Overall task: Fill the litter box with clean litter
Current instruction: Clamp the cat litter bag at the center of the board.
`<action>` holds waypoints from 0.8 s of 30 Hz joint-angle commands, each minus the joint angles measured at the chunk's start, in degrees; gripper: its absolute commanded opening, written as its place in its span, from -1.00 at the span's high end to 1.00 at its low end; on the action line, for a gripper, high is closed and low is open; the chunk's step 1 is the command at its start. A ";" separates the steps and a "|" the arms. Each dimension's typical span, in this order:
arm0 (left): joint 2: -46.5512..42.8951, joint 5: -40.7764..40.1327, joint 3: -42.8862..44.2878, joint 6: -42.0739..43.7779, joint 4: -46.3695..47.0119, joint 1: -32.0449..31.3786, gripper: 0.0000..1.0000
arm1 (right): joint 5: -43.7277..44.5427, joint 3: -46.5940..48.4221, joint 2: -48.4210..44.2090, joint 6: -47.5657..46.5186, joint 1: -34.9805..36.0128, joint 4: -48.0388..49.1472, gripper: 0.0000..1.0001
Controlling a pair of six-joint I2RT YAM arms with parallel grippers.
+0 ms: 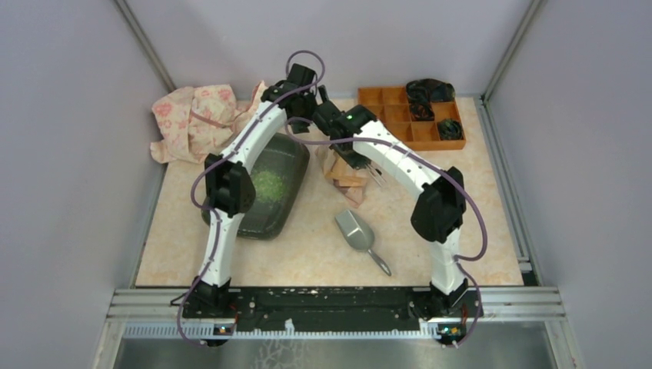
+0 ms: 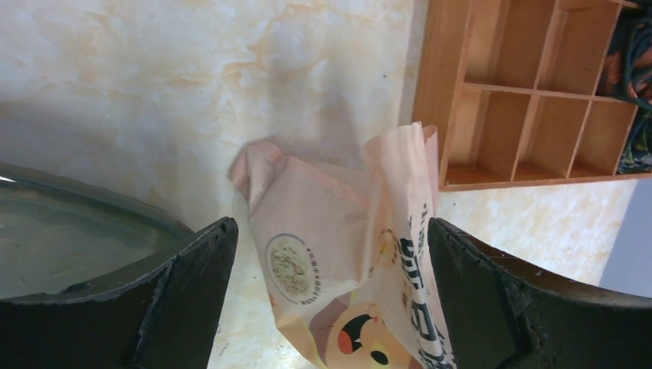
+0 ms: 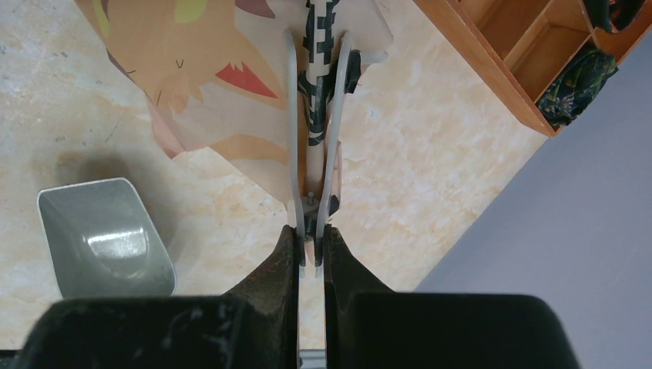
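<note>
The dark grey litter box point(image 1: 265, 221) lies at the left of the table, with a patch of light-green clean litter point(image 1: 267, 184) in it; its rim point(image 2: 92, 201) shows in the left wrist view. A peach-pink printed bag point(image 1: 344, 174) stands just right of it. My left gripper point(image 2: 329, 231) is open, its fingers on either side of the bag point(image 2: 338, 231) without touching it. My right gripper point(image 3: 311, 231) is shut on the handle ends of a pale spring clip point(image 3: 293, 123). The clip's far end sits on the bag's folded edge point(image 3: 200, 61).
A grey metal scoop point(image 1: 355, 231) lies on the table in front of the bag, also seen as the scoop point(image 3: 104, 238) left of my right fingers. An orange compartmented organiser point(image 1: 400, 115) stands at the back right. Crumpled pink floral fabric point(image 1: 196, 115) sits at the back left.
</note>
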 commanded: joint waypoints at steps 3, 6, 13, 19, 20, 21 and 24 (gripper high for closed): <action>-3.32 -2.57 -1.04 1.63 -1.11 1.06 -0.98 | 0.25 3.80 2.55 -0.22 -0.75 1.81 1.00; -3.47 -2.31 -1.17 1.85 -0.90 1.27 -0.97 | 0.71 3.32 2.19 -0.57 -0.94 1.94 1.00; -3.25 -2.04 -1.01 2.24 -0.58 1.34 -0.98 | 3.71 7.49 2.70 -0.86 -0.95 2.66 1.00; -3.29 -1.78 -1.01 2.34 -0.42 1.45 -0.97 | 1.84 8.33 3.31 -1.21 -1.15 3.21 1.00; -3.34 -1.77 -0.99 2.34 -0.41 1.43 -0.98 | 1.93 8.10 3.74 -1.09 -1.07 2.96 1.00; -3.32 -1.77 -0.99 2.41 -0.40 1.47 -0.97 | 1.59 7.69 4.11 -1.05 -1.14 2.92 1.00; -3.38 -2.01 -1.07 2.67 -0.58 1.53 -0.97 | 1.05 7.41 4.97 -1.05 -1.18 2.88 1.00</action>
